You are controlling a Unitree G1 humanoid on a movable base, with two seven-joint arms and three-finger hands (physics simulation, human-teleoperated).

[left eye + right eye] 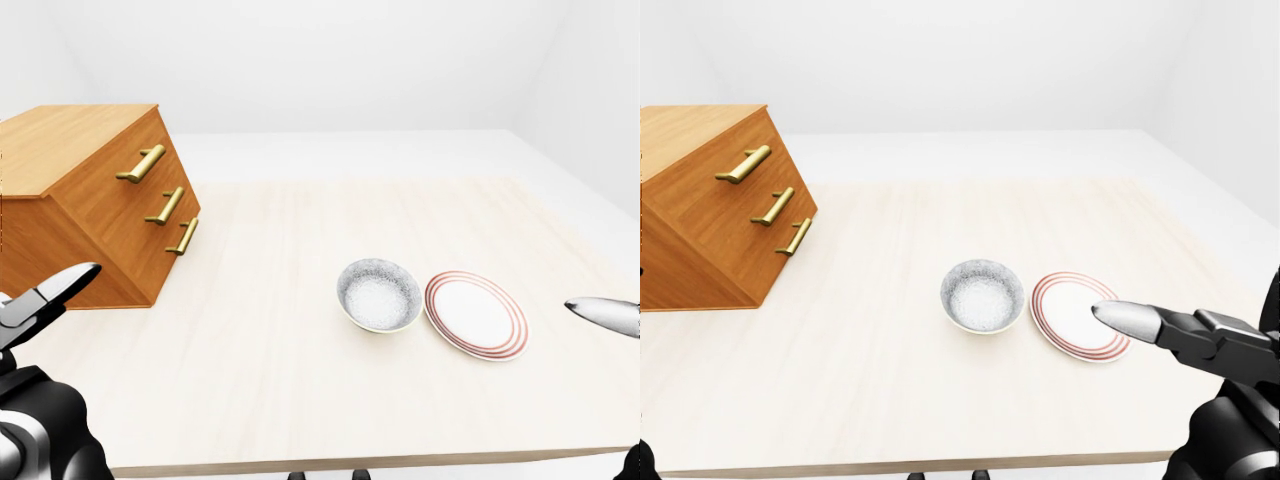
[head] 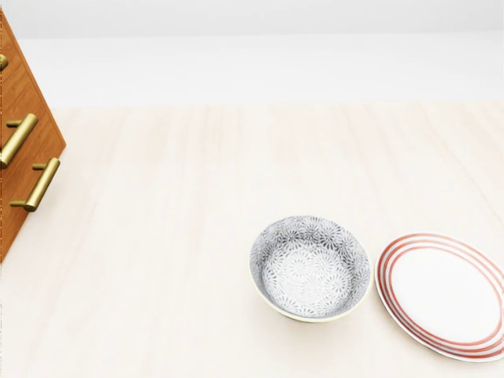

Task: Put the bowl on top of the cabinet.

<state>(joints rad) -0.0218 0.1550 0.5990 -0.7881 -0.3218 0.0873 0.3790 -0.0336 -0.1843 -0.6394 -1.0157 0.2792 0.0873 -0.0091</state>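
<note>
- Left-eye view: found the bowl (image 1: 379, 295) upright on the pale table (image 1: 300, 400), right of centre, just beside a red-ringed plate (image 1: 476, 315) on its right; rims near, touching or not could not be told. Showed the wooden cabinet (image 1: 85, 205) at the left, well apart from the bowl, its flat top bare, three brass handles (image 1: 165, 205) on its face. Caught the left hand (image 1: 40, 300) at the lower left edge, fingers apparently spread, holding nothing. Showed only one fingertip of the right hand at the right edge.
- Head view: looked down on the bowl, patterned grey inside, cream at the rim, seemingly empty. No hands seen.
- Right-eye view: showed the right hand (image 1: 1200, 340) low at the right, one finger extended above the plate, gripping nothing; spread of the other fingers could not be told.
- Judged the bowl ceramic: stiff, fairly light, glazed and slippery, liable to chip if dropped. Best taken by pinching the rim on the side away from the plate, one finger inside and others outside, or cupped under the wall.
</note>
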